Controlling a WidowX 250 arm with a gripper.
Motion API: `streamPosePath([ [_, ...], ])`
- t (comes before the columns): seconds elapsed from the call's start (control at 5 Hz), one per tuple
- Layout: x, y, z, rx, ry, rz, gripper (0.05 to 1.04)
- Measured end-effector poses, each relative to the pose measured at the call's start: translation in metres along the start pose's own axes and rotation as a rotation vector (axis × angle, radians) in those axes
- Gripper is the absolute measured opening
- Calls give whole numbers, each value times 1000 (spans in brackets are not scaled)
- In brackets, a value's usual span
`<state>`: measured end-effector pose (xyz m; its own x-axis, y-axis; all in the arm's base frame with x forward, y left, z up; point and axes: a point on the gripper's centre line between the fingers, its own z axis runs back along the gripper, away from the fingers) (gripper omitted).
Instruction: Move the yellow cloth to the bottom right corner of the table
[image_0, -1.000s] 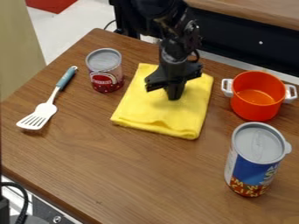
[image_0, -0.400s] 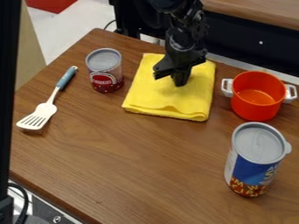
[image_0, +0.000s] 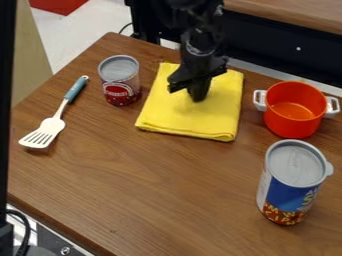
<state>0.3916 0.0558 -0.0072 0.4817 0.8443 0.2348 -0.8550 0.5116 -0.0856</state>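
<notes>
The black gripper (image_0: 195, 99) hangs from the top edge, its tip at the middle of the yellow cloth (image_0: 190, 120) and in front of part of it. Folded into a rough rectangle, the cloth lies flat on the upper middle of the wooden table (image_0: 160, 180), between the small can and the orange pot. Whether the tip presses on the cloth or grips it, I cannot tell.
A small red-and-silver can (image_0: 119, 82) stands left of the cloth, with a white spatula (image_0: 44, 132) farther left. To the right is an orange pot (image_0: 294, 112) with white handles; a tall blue can (image_0: 288, 185) stands below it.
Over the last second the cloth has shifted up the table, away from the near edge, with a slight slide left at the end. The gripper has moved along with it.
</notes>
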Motion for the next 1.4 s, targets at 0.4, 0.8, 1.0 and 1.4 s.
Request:
streamPosePath([
  [0.4, 12, 0, 22, 0, -4, 69, 51],
  [0.8, 12, -5, 56, -40, -52, 116, 51],
  [1.0, 12, -5, 67, -39, -56, 139, 51],
  [1.4, 17, -12, 83, -25, -25, 163, 52],
])
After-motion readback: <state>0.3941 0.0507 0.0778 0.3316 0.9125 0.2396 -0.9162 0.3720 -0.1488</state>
